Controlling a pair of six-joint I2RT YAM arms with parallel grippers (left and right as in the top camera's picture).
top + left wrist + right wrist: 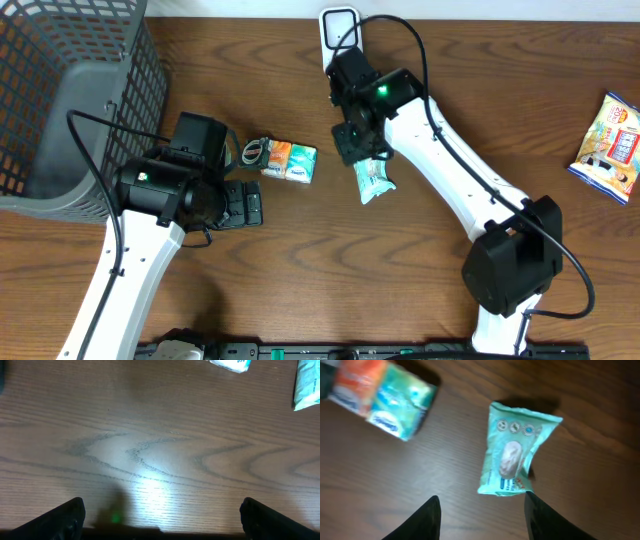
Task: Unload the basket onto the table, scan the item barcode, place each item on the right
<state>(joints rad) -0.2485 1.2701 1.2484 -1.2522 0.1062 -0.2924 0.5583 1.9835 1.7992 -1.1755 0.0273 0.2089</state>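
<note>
A mint-green snack packet [373, 180] lies flat on the wooden table, its printed face up in the right wrist view [515, 455]. My right gripper [355, 150] hovers just over its upper end. Its dark fingers [481, 496] stand apart with only bare wood between them, and the packet's lower edge lies just beyond the right fingertip. My left gripper [245, 205] sits well above the table to the left, its fingers [161, 505] spread wide around nothing. No barcode shows in any view.
An orange and teal tissue pack [290, 160] lies left of the packet, with a small grey object [253, 152] beside it. A grey mesh basket [60, 100] fills the far left. A white stand [340, 30] sits at the back edge. A colourful snack bag [610, 145] lies far right.
</note>
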